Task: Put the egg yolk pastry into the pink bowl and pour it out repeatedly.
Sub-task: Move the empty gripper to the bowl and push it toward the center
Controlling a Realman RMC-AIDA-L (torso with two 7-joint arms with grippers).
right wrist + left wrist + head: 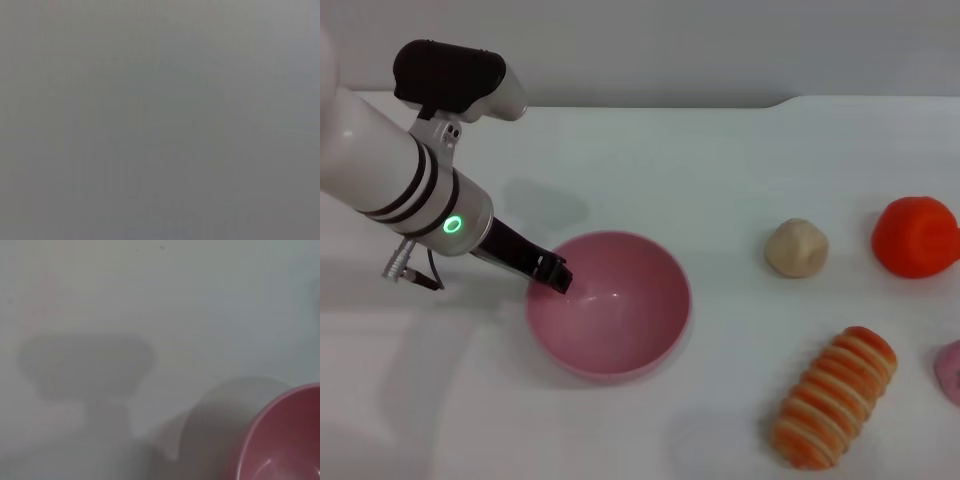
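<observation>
While upright on table (650, 130), pink bowl (620, 340): mouth facing up
Left gripper (556, 275): at bowl's left rim, grip unclear
Egg yolk pastry (796, 247): right of bowl, apart, roundish, no clear long axis

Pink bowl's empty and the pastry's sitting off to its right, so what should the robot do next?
Probably fetch the egg yolk pastry: it lies on the table apart from the pink bowl, while the left end effector sits at the bowl's far-left rim.
</observation>
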